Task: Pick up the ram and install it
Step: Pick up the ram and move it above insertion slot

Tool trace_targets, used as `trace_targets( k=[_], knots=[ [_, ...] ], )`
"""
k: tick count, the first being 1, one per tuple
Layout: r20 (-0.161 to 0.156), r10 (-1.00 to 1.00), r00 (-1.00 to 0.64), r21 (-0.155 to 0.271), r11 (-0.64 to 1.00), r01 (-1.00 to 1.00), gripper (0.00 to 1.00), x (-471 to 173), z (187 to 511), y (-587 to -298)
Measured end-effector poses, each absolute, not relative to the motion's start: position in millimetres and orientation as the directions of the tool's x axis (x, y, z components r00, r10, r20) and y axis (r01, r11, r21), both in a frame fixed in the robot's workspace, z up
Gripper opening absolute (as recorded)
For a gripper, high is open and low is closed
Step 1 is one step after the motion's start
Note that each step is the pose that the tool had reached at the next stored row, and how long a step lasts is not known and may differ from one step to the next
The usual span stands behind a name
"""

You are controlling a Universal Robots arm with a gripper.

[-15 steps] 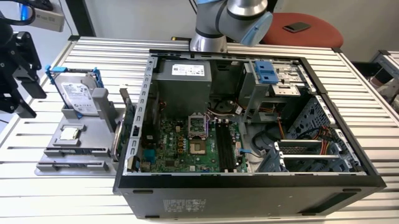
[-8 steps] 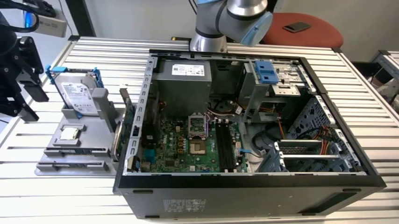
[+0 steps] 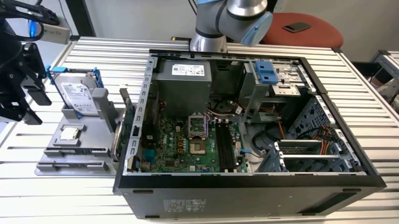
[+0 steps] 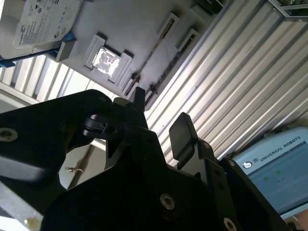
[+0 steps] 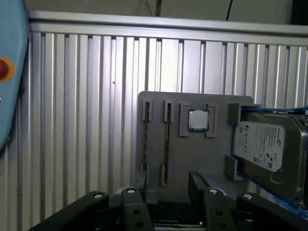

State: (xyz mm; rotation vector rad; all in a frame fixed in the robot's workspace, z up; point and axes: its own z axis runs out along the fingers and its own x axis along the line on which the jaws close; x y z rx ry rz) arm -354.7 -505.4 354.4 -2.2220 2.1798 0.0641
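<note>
The gripper (image 5: pixel 168 186) hangs over the grey tray (image 5: pixel 192 159) on the surface (image 5: pixel 72 120), jaws wide and empty. The ram (image 5: pixel 167 139) stands edgewise in the tray.

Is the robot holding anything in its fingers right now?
No, in the first wrist view the fingers stand apart, and nothing sits between them, with the gray tray visible through the gap.

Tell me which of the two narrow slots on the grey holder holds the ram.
Both do. Beside the processor chip the ram, a thin dark strip, runs along the slot. The outer slot holds another between its end clips.
</note>
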Motion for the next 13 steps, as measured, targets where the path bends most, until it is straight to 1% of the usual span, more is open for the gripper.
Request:
trace_targets(
  k=[13],
  knots=[
    [-0.049,-0.999,0.020,0.009,-0.020,-1.000,1.00,-355,336,-505]
  ],
)
